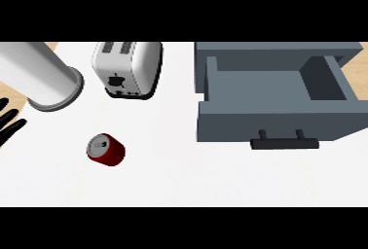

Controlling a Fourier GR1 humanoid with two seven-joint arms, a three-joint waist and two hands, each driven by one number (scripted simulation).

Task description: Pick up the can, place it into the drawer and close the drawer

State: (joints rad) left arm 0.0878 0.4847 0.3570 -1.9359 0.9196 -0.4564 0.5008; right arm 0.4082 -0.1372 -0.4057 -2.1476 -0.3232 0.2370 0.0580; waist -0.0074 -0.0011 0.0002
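Head view: my left hand [7, 124] rests, fingers spread, at nine o'clock; can [106, 150] lies ungrasped at eight; drawer [273, 121] open at two. Every step is left.

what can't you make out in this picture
Head view:
Right hand: outside the picture.
Left hand: only fingers show; the left edge cuts the rest.
Grey cylinder: far end cut off at the upper left corner.
Can: markings too small to read.
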